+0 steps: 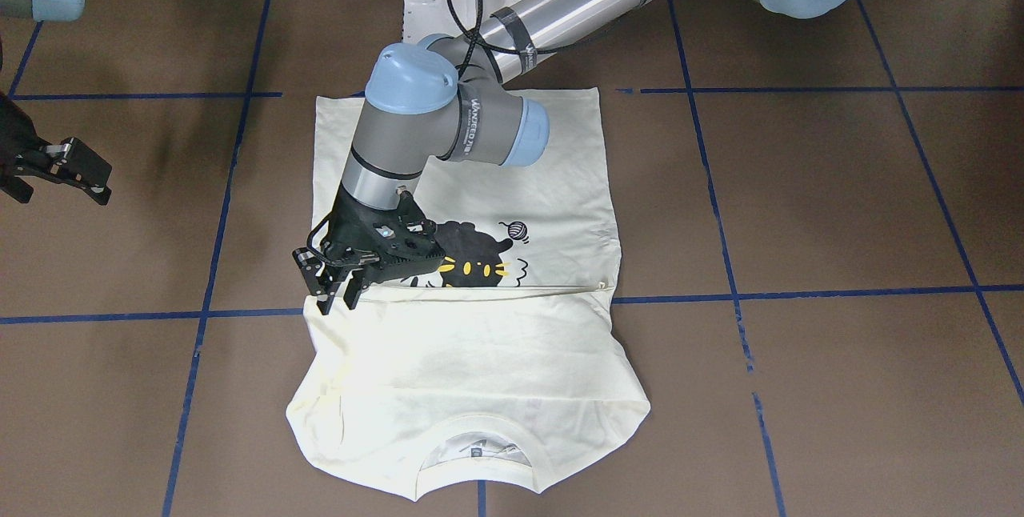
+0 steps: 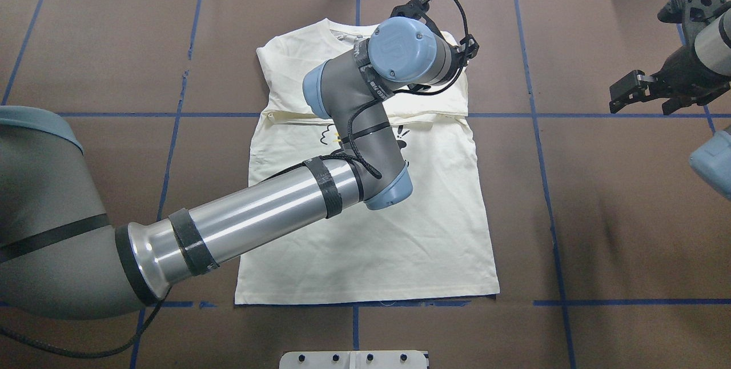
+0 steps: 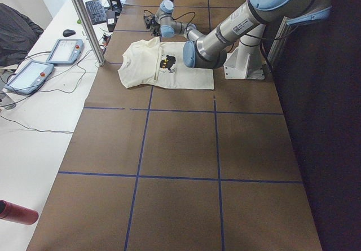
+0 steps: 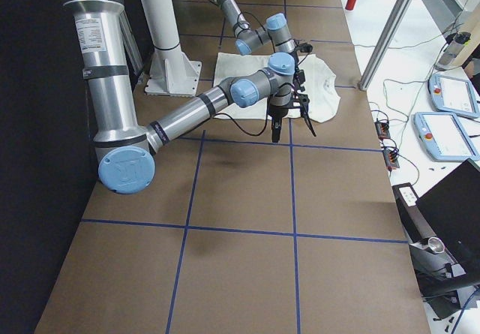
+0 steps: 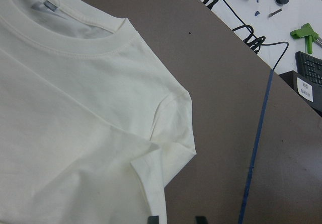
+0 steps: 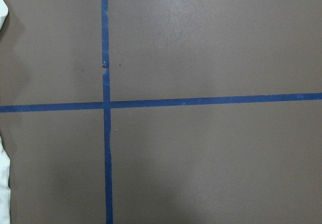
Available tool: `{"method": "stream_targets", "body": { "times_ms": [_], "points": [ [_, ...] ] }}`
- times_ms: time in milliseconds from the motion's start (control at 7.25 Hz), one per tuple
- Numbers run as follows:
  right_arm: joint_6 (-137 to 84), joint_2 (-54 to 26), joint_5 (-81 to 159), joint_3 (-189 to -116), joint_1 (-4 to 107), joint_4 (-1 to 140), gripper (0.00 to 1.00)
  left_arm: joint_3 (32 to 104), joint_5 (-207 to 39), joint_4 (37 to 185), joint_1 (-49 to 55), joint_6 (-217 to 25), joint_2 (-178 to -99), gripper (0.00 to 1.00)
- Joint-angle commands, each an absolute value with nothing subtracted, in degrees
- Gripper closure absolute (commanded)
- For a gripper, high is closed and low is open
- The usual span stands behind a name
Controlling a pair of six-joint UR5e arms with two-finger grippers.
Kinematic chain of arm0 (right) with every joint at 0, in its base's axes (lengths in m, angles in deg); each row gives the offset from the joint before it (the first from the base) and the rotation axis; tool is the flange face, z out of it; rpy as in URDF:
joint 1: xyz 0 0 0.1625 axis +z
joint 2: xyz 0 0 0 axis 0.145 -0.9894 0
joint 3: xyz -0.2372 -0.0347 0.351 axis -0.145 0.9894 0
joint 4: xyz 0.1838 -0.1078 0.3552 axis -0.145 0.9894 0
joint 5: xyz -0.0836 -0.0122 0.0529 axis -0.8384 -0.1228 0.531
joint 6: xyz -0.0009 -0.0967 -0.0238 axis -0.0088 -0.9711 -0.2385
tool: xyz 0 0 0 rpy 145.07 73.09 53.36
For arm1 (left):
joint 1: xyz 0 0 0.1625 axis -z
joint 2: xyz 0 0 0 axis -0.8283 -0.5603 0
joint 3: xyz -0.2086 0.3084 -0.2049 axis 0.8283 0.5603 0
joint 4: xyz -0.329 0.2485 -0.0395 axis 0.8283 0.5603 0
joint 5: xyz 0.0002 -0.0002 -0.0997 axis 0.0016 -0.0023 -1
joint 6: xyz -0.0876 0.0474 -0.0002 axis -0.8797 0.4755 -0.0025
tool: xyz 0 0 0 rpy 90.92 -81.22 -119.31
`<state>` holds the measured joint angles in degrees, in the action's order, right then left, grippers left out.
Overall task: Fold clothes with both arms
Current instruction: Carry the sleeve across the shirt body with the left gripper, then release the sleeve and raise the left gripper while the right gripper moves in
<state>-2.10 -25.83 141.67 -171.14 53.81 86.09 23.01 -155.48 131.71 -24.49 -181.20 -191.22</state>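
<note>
**Two arms and one part-folded shirt: where to grasp**

One cream-white cotton short-sleeved T-shirt (image 1: pixel 480 365) lies flat at the centre of the brown, blue-taped table (image 1: pixel 840 197). In the front-facing view its ribbed collar (image 1: pixel 476 430) sits at lower centre. A plain layer covers that end, and its straight edge crosses the black cat print (image 1: pixel 472 257) at mid-frame.

The left arm's black two-finger gripper (image 1: pixel 336 301) hangs over the left end of that edge. Its fingers are spread and hold nothing. Its wrist view shows both fingertips apart at the bottom of the frame, above a folded sleeve corner. Whether they touch the cloth cannot be told.

The right arm's black gripper (image 1: pixel 88 177) is at the far left of the frame, well apart from the shirt. It too appears spread and empty, and its wrist view shows bare table, tape and edges of the shirt at the left.

Handling, as a judgement: the fabric is light, soft and limp, so it will sag and drag if lifted at one point. The best holds are at a hem or fold edge, with one gripper at each corner and all layers pinched together. Lifting unevenly risks undoing the existing fold.
</note>
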Motion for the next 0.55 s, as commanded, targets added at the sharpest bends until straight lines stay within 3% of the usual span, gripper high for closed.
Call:
{"method": "stream_targets", "body": {
  "times_ms": [0,414],
  "points": [
    [-1.9,-24.8,141.6,-171.1,53.5,86.0,0.0,23.4,-156.0,132.2,-24.4,-173.8,-189.7,0.0],
    [17.1,-22.6,139.6,-171.9,43.2,77.5,0.0,44.0,-163.4,118.0,-22.2,-166.4,-174.6,0.0]
  ]
}}
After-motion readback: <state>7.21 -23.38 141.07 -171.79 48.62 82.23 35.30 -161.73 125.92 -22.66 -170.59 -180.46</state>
